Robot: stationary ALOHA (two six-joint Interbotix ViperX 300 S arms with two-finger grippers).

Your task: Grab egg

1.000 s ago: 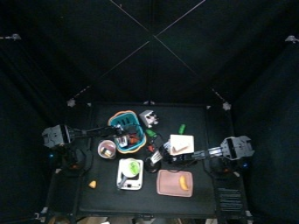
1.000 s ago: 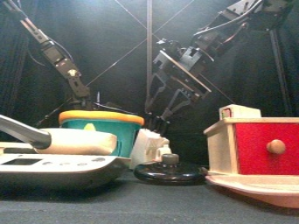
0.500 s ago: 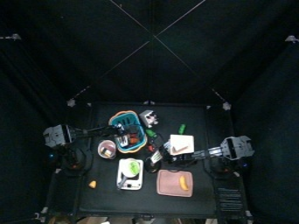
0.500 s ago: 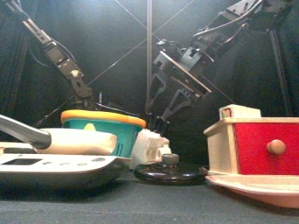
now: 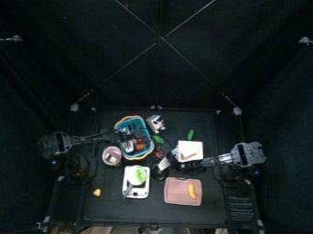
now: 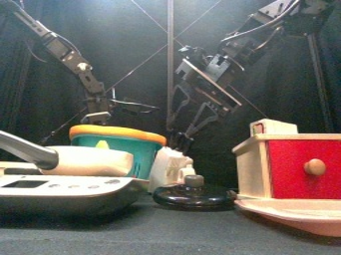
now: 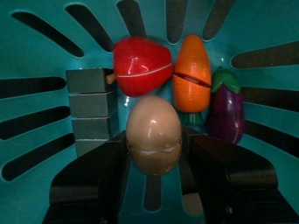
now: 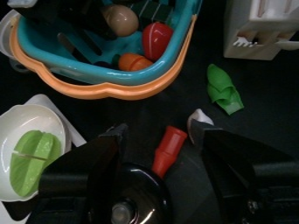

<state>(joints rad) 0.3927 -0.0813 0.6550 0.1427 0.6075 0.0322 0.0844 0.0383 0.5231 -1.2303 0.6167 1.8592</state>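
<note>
The egg (image 7: 155,127) is tan and lies in the teal basket (image 7: 47,52) beside a red tomato (image 7: 142,66), a carrot (image 7: 193,70), an eggplant (image 7: 228,109) and a grey block (image 7: 91,105). My left gripper (image 7: 158,146) hangs over it, open, with one jaw on each side of the egg and a small gap to each. From above, the left gripper (image 5: 127,140) is over the basket (image 5: 134,128). The right wrist view also shows the egg (image 8: 119,17). My right gripper (image 8: 163,133) stands open beside the basket, above a small red piece (image 8: 170,149).
A black lid (image 6: 193,194) lies in front of the basket (image 6: 114,147). A red and wood box (image 6: 300,169) stands at the right, and a pale cooker (image 6: 54,191) at the front left. A green pepper (image 8: 225,87) lies near the right gripper.
My left arm has risen a little over the basket. The right arm has not moved.
</note>
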